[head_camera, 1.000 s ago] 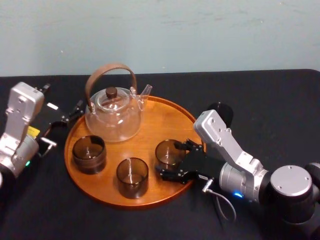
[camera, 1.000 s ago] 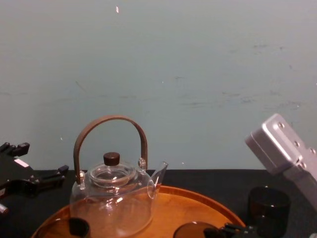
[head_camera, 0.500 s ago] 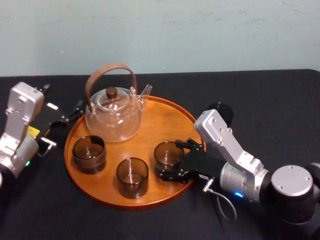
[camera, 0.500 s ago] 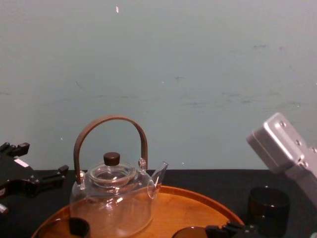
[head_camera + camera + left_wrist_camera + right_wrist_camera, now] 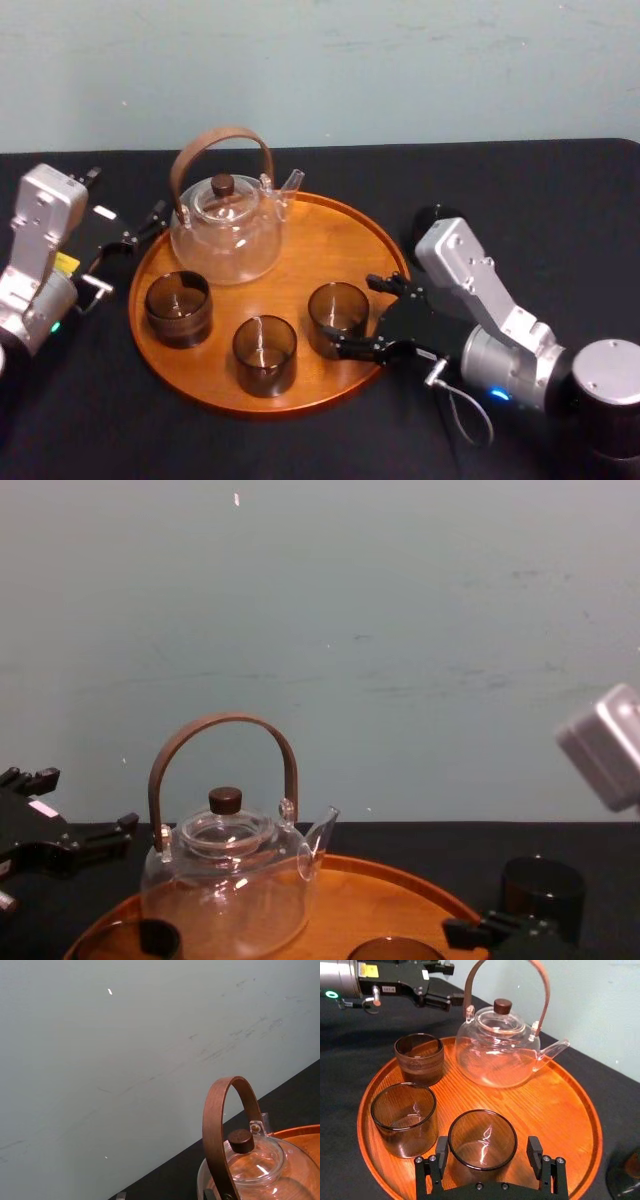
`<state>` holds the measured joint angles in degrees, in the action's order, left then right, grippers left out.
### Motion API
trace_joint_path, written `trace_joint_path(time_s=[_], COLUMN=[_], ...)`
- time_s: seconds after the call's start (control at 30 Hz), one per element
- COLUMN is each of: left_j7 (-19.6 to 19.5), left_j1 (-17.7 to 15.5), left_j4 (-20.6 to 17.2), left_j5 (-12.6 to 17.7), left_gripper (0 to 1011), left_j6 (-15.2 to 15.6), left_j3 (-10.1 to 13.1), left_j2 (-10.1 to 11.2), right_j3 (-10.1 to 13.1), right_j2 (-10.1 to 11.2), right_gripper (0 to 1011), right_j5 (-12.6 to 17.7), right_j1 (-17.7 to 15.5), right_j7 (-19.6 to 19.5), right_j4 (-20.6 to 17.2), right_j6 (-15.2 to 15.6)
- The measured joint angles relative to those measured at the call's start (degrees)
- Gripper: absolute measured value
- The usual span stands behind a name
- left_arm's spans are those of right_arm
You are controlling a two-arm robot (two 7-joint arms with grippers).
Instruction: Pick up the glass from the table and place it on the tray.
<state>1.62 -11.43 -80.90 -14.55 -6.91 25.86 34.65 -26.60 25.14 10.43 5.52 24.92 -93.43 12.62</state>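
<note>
Behind the black table (image 5: pixel 560 190) rises a pale wall (image 5: pixel 400 60).

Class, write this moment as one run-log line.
right gripper: open, jaws flanking glass | glass: upright on tray | left gripper: parked left of tray | other glass: on table

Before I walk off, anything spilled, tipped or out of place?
Nothing spilled. One dark glass stands on the table beside the tray, behind the right arm; right tool open around a tray glass, left tool idle by the teapot.
</note>
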Motion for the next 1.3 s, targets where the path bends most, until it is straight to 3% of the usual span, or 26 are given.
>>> trace_joint_path(time_s=[0.27,0.53,0.87,1.3], left_j7=[0.0,0.0,0.0,0.0], left_j1=[0.0,0.0,0.0,0.0], left_j4=[0.0,0.0,0.0,0.0], left_j5=[0.0,0.0,0.0,0.0], left_gripper=[1001,1001,1001,1002], left_j6=[0.0,0.0,0.0,0.0], left_j3=[0.0,0.0,0.0,0.0], left_j2=[0.0,0.0,0.0,0.0], right_j3=[2.0,3.6,7.5,8.1], right_j2=[2.2,3.9,5.9,6.5], right_gripper=[1002,1002,1002,1002], right_j5=[1.4,3.3,6.7,7.6], right_j1=[-2.9,-5.3,-8.3,-8.8], right_j7=[-0.1,-0.1,-0.4,-1.0], right_j4=[-4.2,-6.0,-5.4,-5.2], right_j6=[-1.1,-2.0,-3.4,-3.8])
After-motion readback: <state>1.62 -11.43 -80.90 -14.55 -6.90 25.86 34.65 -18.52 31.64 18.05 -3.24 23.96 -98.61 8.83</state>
